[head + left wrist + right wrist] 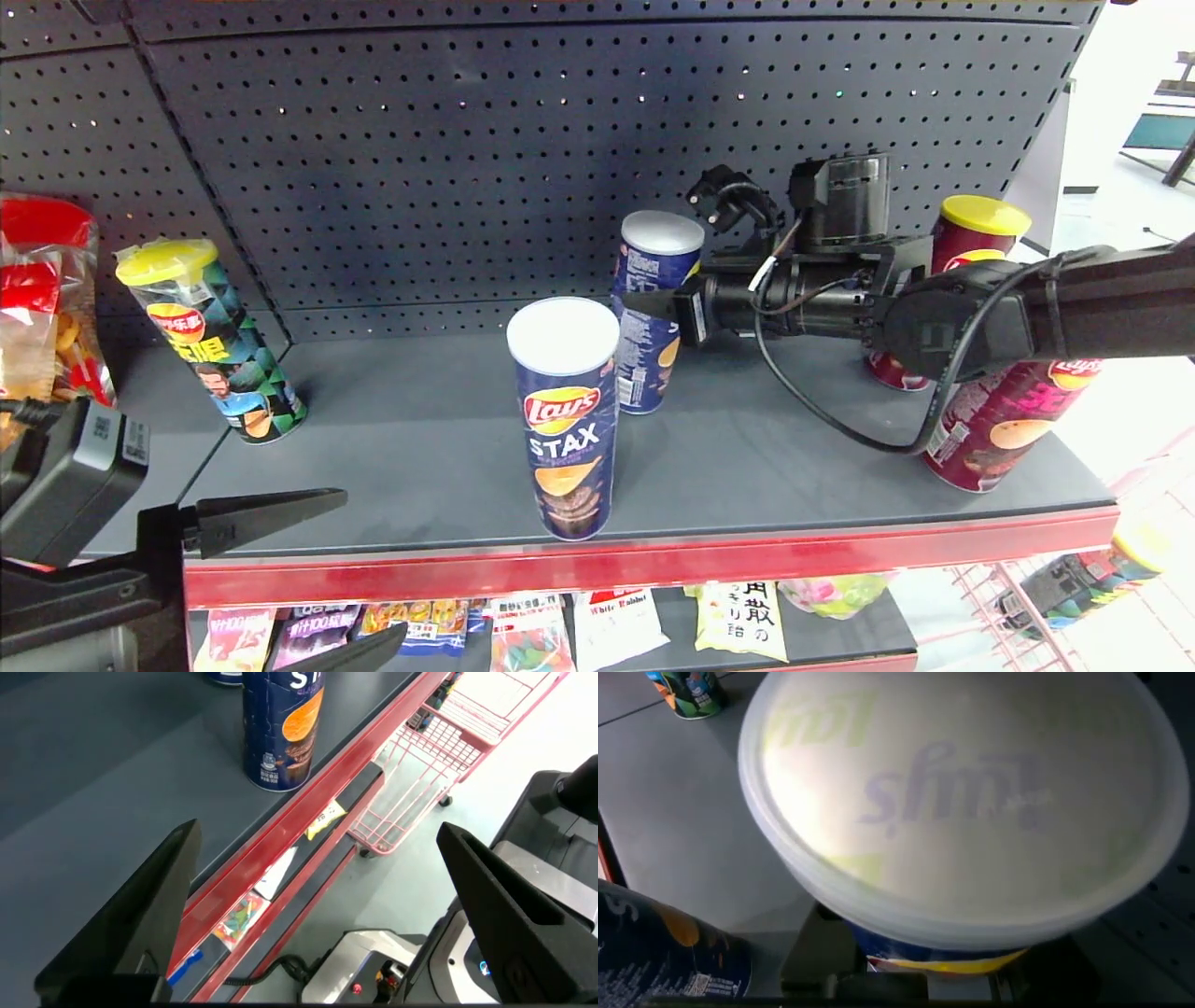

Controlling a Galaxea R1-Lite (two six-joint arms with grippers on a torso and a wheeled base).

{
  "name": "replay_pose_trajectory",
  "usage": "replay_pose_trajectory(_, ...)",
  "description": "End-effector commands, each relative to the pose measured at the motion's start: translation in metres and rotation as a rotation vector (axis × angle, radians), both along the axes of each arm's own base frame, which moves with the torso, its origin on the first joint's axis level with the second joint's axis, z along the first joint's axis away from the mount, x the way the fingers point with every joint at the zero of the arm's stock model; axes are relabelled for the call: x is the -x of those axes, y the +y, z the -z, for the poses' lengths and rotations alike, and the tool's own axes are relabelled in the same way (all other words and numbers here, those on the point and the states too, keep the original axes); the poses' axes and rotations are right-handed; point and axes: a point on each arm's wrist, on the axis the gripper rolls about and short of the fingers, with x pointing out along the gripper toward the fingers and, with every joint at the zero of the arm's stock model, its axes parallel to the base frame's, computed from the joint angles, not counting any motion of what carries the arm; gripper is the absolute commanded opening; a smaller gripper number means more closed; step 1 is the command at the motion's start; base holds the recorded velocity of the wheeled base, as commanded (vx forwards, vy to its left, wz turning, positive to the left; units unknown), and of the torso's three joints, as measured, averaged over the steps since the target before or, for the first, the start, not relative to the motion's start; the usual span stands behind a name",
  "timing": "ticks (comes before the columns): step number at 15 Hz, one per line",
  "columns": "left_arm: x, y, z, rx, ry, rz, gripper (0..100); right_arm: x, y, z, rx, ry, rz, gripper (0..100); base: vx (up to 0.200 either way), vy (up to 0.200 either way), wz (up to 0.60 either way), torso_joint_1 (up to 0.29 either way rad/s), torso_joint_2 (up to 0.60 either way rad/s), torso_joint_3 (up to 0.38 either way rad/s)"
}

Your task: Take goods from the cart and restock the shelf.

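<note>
the right gripper point(656, 306) holds tight to the back blue can point(644, 364), which is on the shelf point(420, 448) just behind the front blue can point(565, 429), while the left gripper point(318, 840) is wide open by the shelf's red front edge.

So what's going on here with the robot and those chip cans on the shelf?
The robot is restocking the shelf with chip cans. Its right gripper is closed around the rear blue can, which stands near the back panel. The front blue can stands at the edge, with red cans to the right. The left gripper hangs open and empty in front of the shelf, at its left end.
</note>
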Motion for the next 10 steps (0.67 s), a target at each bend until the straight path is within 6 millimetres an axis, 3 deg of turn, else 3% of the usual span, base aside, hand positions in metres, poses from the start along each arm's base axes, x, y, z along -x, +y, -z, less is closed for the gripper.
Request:
replay_pose_trajectory(1,-0.0006,-0.0002,0.0010,-0.003,0.005,-0.001,100,-0.0013,0.0013,-0.0006,-0.002,-0.005,-0.002,0,0.000,0.000,0.00,0.000,0.00,0.000)
replay_pose_trajectory(4,-0.0005,-0.0004,0.0009,-0.002,0.004,0.001,100,-0.0023,0.0026,0.0007,-0.001,-0.002,-0.003,0,0.000,0.000,0.00,0.000,0.00,0.000)
replay_pose_trajectory(5,-0.0005,-0.0004,0.0010,-0.003,0.005,0.001,100,-0.0025,0.0027,0.0018,0.002,0.000,-0.004,100,0.000,0.000,0.00,0.000,0.00,0.000)
replay_pose_trajectory(10,-0.0007,-0.0003,0.0016,-0.004,0.008,0.001,100,0.0029,-0.0007,0.0002,0.008,-0.001,0.012,100,0.000,0.000,0.00,0.000,0.00,0.000)
